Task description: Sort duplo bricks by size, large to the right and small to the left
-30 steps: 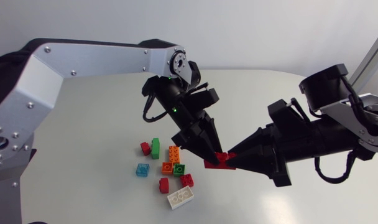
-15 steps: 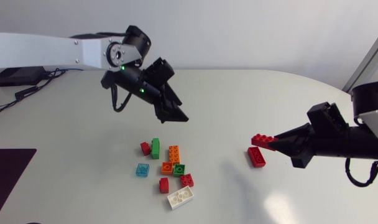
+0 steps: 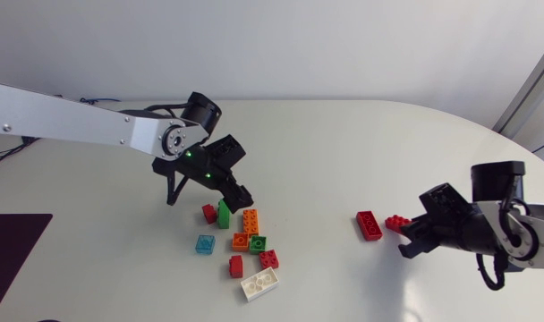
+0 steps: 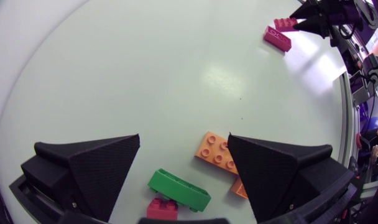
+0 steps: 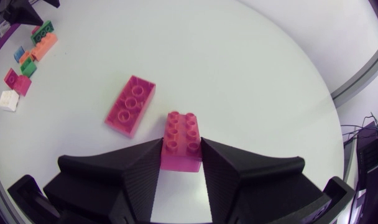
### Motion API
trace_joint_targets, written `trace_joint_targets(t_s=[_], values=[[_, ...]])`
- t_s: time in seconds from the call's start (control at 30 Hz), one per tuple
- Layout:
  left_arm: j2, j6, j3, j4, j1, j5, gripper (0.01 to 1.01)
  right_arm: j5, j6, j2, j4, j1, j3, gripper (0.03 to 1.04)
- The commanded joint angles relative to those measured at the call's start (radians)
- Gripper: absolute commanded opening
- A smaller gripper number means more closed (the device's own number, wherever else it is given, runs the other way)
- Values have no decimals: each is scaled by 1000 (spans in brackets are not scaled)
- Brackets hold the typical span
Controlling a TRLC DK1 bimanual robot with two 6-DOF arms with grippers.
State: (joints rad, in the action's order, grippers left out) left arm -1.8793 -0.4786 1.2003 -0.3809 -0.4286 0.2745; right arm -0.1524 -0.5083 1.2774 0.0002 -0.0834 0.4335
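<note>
My left gripper (image 3: 239, 197) hangs open just above the brick pile, over a long green brick (image 3: 224, 213). In the left wrist view its fingers (image 4: 96, 165) straddle that green brick (image 4: 178, 190), a long orange brick (image 4: 215, 151) and a small red one (image 4: 162, 208) without touching them. At the table's right, my right gripper (image 3: 408, 231) is shut on a large red brick (image 3: 395, 221). The right wrist view shows this brick (image 5: 181, 140) clamped between both fingers. A second large red brick (image 3: 369, 225) lies flat on the table beside it, also seen in the right wrist view (image 5: 130, 104).
The pile left of centre also holds a teal brick (image 3: 205, 243), small orange (image 3: 241, 241) and green (image 3: 257, 243) bricks, two small red ones (image 3: 235, 266) and a white brick (image 3: 259, 283). Bare tabletop lies between the pile and the red bricks.
My left gripper let go of the red brick, opened, and swung back left to the pile. My right arm carried that brick to the right, down beside the other red brick.
</note>
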Motion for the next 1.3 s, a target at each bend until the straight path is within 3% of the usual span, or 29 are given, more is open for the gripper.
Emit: trace_joint_targets(t_s=[0.0,0.07,0.13,0.2,0.27,0.43,0.57,0.67,0.73,1.03,1.13,1.27], values=[[-7,61,-34,8,-9,-37,979,20,14,89,26,17,-16,218],[-12,101,-34,8,-7,-101,966,45,11,123,29,34,-16,311],[-4,133,-39,-1,-1,-129,966,66,13,125,26,56,-18,539],[6,170,-48,-10,-2,-172,964,86,16,120,23,77,-18,849],[8,210,-50,-36,-4,-195,946,109,21,109,18,93,-15,1000],[34,284,-84,-58,-27,-262,890,116,33,63,-26,97,8,998],[35,324,-105,-73,-50,-288,708,137,45,11,-54,119,17,998],[20,330,-107,-73,-62,-288,489,151,54,-18,-77,139,24,998],[-1,333,-96,-73,-64,-288,261,159,60,-36,-95,151,28,998],[-83,284,-64,-75,-70,-236,111,132,76,-197,-224,217,63,993],[-27,229,-76,-50,-68,-133,93,-39,77,-230,-309,224,108,993],[97,124,-104,-49,-82,32,90,-253,77,-222,-344,218,157,993]])
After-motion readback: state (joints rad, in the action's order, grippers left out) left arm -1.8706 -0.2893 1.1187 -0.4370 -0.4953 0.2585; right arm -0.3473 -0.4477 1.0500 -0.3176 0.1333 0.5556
